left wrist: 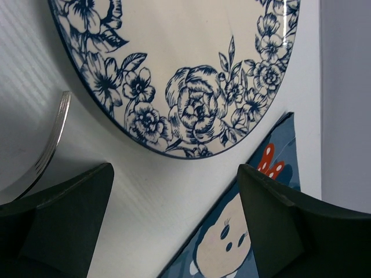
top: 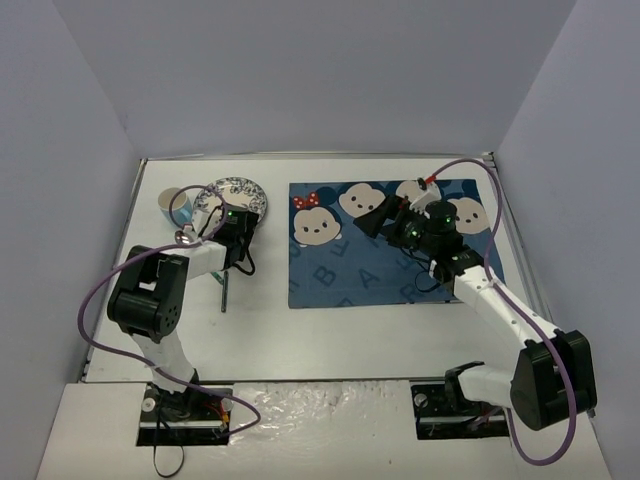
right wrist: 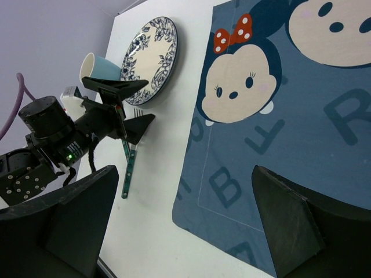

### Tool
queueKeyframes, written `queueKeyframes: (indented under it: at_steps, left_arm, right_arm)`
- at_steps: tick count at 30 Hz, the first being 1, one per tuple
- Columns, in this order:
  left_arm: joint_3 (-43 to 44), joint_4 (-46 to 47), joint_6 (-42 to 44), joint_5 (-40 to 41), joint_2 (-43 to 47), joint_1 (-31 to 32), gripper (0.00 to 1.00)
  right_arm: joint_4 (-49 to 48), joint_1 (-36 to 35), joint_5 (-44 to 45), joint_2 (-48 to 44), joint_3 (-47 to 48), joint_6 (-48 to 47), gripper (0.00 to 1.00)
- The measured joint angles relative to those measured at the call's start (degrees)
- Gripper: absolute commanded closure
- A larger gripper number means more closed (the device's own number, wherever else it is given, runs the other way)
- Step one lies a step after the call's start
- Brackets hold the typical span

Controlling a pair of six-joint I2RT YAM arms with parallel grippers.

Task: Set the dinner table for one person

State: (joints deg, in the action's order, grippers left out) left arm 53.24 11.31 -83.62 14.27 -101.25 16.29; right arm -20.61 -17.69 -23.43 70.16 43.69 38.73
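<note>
The white dinner table (top: pixel 330 330) carries a blue floral plate (top: pixel 232 195) at the back left, with a light blue cup (top: pixel 175 205) beside it. A fork with a green handle (top: pixel 223 292) lies just in front of the plate. My left gripper (top: pixel 243 222) is open and empty, hovering at the plate's near edge; the plate (left wrist: pixel 174 69), the placemat's edge and bare table (left wrist: pixel 145 202) show between its jaws. My right gripper (top: pixel 378 222) is open and empty above the blue cartoon-face placemat (top: pixel 390 250).
In the right wrist view the plate (right wrist: pixel 149 58), cup (right wrist: pixel 95 66), fork (right wrist: pixel 128 168) and the left gripper (right wrist: pixel 119 107) lie to the left of the placemat (right wrist: pixel 278 116). Grey walls enclose the table on three sides.
</note>
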Motion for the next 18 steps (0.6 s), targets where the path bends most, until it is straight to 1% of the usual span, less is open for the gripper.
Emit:
queueKeyframes:
  at_steps: [6, 11, 18]
  left_arm:
    - [0.30, 5.06, -3.97, 3.17, -2.60, 0.06, 0.23]
    - [1.08, 6.70, -5.95, 5.24, -4.30, 0.17, 0.32]
    - [1.20, 8.50, -8.76, 6.99, -5.90, 0.34, 0.40]
  right_arm:
    - [1.21, 2.11, -2.09, -2.26, -0.68, -0.50, 0.04]
    - [1.53, 4.39, -3.87, -3.27, -1.46, -1.01, 0.04]
    - [2.02, 5.68, -5.30, -3.31, -1.94, -1.34, 0.04]
